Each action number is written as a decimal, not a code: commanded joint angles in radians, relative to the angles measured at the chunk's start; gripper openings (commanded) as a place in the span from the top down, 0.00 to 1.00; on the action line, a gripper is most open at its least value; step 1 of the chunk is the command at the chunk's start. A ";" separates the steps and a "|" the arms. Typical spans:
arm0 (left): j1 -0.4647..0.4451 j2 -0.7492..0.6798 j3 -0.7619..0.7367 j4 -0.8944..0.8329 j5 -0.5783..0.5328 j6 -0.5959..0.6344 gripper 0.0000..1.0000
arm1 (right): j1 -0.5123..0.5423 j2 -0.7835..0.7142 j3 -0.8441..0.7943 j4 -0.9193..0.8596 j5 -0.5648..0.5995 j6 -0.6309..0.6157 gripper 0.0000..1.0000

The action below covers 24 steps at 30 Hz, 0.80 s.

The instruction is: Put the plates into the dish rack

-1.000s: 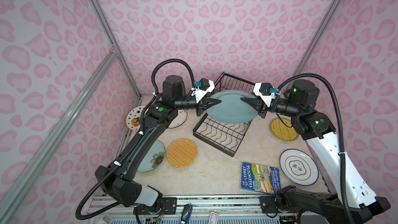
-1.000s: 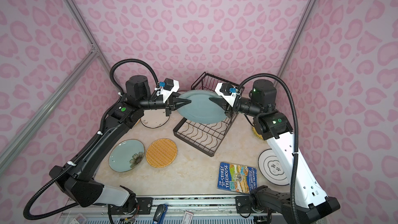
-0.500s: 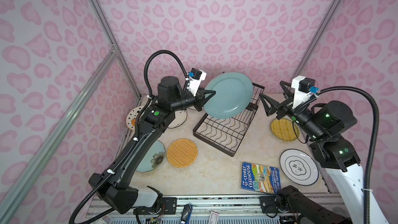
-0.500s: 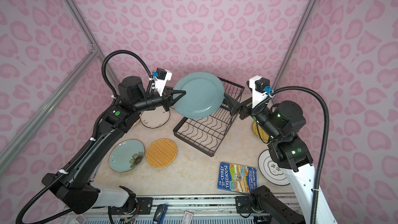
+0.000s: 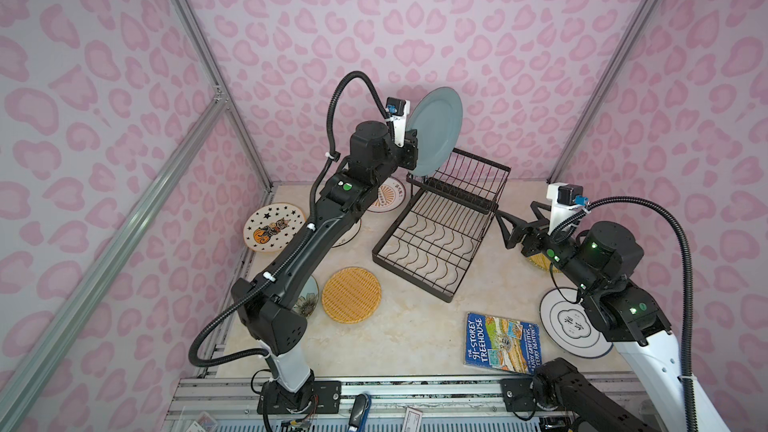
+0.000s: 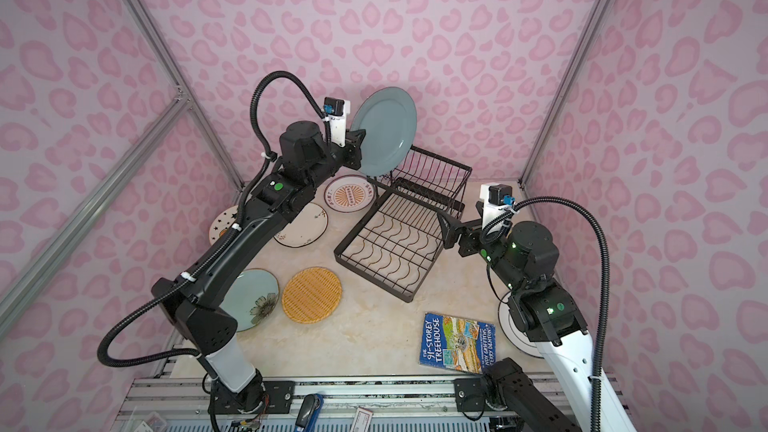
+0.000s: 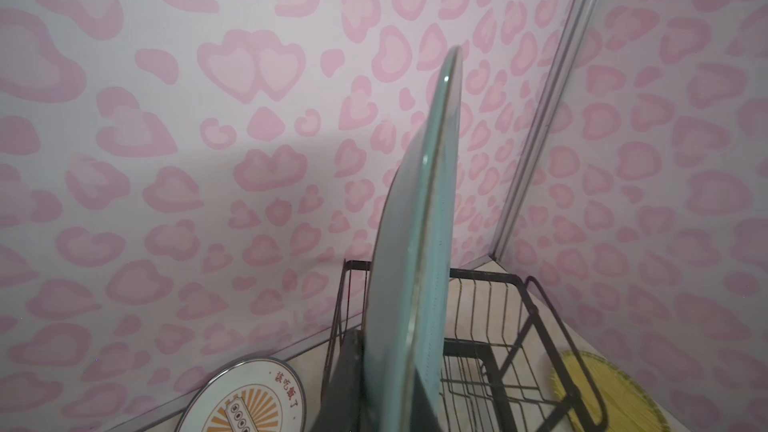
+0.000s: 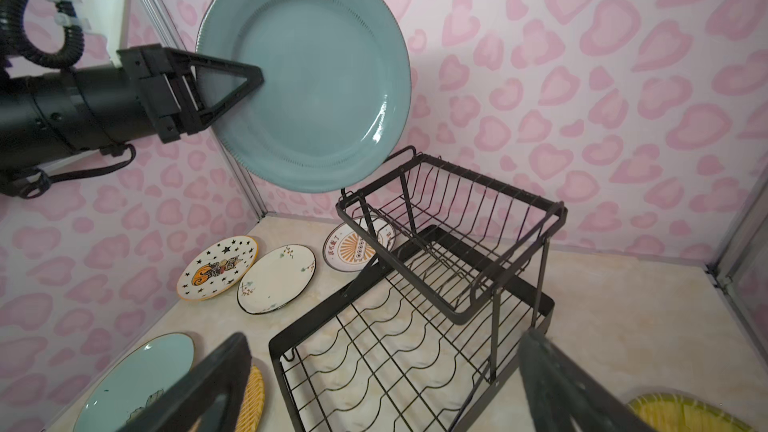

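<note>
The round teal-grey plate (image 5: 436,130) is held in the air above the left end of the black wire two-level dish rack (image 5: 432,243), as both top views show it. It is stood on edge, nearly upright and slightly tilted. Being round, it has no long axis. Its hollow face is turned toward the rack's right side, and in the left wrist view it is seen almost edge-on. The left jaws are clamped on the plate's rim, on the side turned away from the rack's right. One black triangular finger (image 8: 254,77) is laid against the hollow face. The plate's lowest rim is just above a corner of the rack's narrow raised basket (image 8: 490,179); whether rim and wire touch cannot be told.

The right jaws are spread wide with nothing between them. They are held just beside the rack's right side and pointed toward it.

The other plates are laid flat on the cream counter (image 5: 415,326). Left of the rack are:
- a white star-patterned plate (image 5: 272,226)
- a white sprig-painted plate (image 6: 305,226)
- a white plate with an orange sunburst (image 6: 349,197), nearest the rack

In front of the rack and to its left are a pale green floral plate (image 6: 257,292) and an orange woven-look plate (image 5: 351,295). Right of the rack are a yellow woven-look plate (image 7: 598,392) and a white ring-design plate (image 5: 561,326). A blue rectangular paperback book (image 5: 503,342) is laid in front of the rack's right end.
</note>
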 commanded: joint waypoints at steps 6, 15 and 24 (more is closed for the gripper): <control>-0.001 0.166 0.180 0.148 -0.183 0.099 0.96 | 0.035 -0.032 -0.094 0.003 -0.047 0.082 0.00; -0.002 0.246 0.203 0.180 -0.173 0.188 0.96 | 0.079 -0.049 -0.134 -0.029 -0.007 0.097 0.00; 0.007 0.269 0.178 0.210 -0.157 0.227 0.96 | 0.087 -0.067 -0.148 -0.039 0.007 0.108 0.00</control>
